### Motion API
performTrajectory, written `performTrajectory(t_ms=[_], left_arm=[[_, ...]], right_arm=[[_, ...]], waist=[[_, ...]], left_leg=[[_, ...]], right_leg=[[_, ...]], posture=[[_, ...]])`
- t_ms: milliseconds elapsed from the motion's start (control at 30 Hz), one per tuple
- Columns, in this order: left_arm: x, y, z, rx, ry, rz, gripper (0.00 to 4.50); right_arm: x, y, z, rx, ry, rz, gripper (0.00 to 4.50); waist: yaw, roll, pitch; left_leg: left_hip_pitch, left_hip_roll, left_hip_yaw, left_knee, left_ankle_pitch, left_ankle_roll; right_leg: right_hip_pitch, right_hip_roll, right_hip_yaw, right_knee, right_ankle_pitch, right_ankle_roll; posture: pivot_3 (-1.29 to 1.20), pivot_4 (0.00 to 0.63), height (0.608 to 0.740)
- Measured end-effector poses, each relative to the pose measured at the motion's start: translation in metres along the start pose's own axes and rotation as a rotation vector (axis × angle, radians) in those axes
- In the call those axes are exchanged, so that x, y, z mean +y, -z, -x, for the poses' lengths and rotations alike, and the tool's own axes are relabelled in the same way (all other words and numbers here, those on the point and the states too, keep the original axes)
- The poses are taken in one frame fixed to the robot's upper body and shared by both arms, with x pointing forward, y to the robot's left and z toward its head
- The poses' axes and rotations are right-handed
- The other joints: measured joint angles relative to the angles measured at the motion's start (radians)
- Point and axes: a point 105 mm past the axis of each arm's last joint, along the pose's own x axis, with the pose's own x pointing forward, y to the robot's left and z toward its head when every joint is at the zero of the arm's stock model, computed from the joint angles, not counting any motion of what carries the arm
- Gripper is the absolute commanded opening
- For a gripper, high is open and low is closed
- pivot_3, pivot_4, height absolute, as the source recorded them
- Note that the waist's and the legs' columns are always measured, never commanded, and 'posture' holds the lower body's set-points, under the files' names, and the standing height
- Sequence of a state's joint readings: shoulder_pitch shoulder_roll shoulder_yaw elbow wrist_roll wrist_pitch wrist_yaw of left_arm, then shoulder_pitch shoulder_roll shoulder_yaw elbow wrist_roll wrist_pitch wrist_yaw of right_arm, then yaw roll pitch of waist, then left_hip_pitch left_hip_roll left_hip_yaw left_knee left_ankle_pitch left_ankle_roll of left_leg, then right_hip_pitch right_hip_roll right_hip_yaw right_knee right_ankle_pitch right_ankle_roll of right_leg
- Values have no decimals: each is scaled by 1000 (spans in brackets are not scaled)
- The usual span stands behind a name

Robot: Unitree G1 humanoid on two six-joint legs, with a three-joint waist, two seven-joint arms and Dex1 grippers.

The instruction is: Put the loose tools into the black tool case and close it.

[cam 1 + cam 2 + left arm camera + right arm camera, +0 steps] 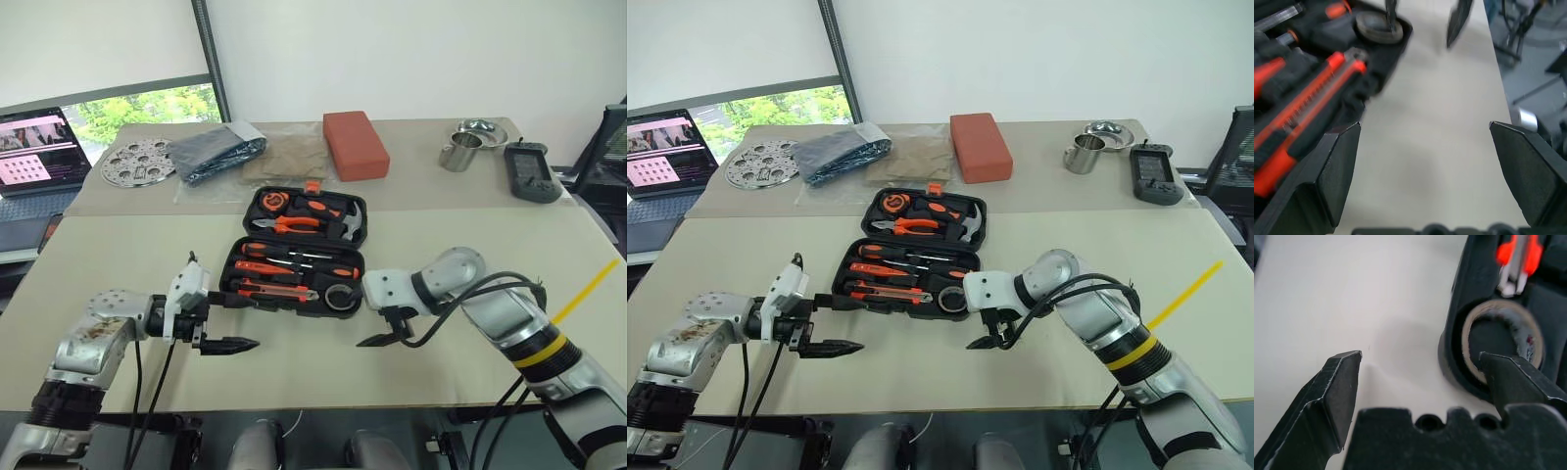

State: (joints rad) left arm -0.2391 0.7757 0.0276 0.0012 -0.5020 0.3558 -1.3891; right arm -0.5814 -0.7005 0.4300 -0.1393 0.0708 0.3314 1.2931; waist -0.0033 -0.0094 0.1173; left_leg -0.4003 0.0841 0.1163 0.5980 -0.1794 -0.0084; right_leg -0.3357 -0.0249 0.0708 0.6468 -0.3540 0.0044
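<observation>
The black tool case lies open at the table's centre, its lid flat behind the base. The base holds two long black-and-orange screwdrivers, the orange-black utility knife and the grey ring-shaped roll. My left gripper is open just off the case's front left corner; the knife is beside one finger. My right gripper is open at the front right corner, straddling the case's edge. One finger is over the roll, the other over bare table. Neither gripper holds anything.
In the lid sit orange-handled pliers and a hammer. At the back of the table are a red-orange block, a metal cup, a dark grey handheld device, a dark bag and a perforated disc. A laptop stands far left.
</observation>
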Motion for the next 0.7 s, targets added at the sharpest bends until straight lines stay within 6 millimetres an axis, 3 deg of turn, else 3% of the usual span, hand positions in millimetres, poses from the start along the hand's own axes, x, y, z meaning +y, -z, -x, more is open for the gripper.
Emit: performTrajectory(t_ms=[133,233,333,433,567,700], left_arm=[[21,-19,21,-77,-125,-26,4500],[43,-32,41,-137,-274,-44,4500],[75,-40,52,-217,-481,-60,4500],[99,-34,54,-231,-640,-37,4500],[128,-8,50,-143,-824,-8,4500],[150,14,47,-36,-980,-18,4500]], right_arm=[[-16,-23,21,-184,155,-94,4467],[-32,-19,43,-256,338,-196,4467],[-48,6,59,-277,540,-334,4467],[-60,34,61,-257,691,-463,4467],[-71,77,64,-140,909,-603,4467],[-76,89,55,-97,1009,-641,4467]], waist=[[-10,0,0],[-9,0,0],[-3,0,0],[-3,0,0],[-10,0,0],[-14,0,0]], left_leg=[[1,0,-1,-1,0,0],[1,0,-1,-1,0,0],[1,-1,-1,0,0,0],[0,-2,0,0,0,0],[0,-2,1,-1,1,-2],[0,-1,1,-1,2,-3]], right_leg=[[0,0,0,0,0,0],[0,0,0,0,0,0],[1,-1,0,0,0,0],[1,-1,1,0,0,1],[0,0,1,0,0,1],[-2,2,2,1,0,1]], posture=[[0,150,740],[0,150,740],[0,150,740],[0,150,740],[0,150,740],[0,150,740]])
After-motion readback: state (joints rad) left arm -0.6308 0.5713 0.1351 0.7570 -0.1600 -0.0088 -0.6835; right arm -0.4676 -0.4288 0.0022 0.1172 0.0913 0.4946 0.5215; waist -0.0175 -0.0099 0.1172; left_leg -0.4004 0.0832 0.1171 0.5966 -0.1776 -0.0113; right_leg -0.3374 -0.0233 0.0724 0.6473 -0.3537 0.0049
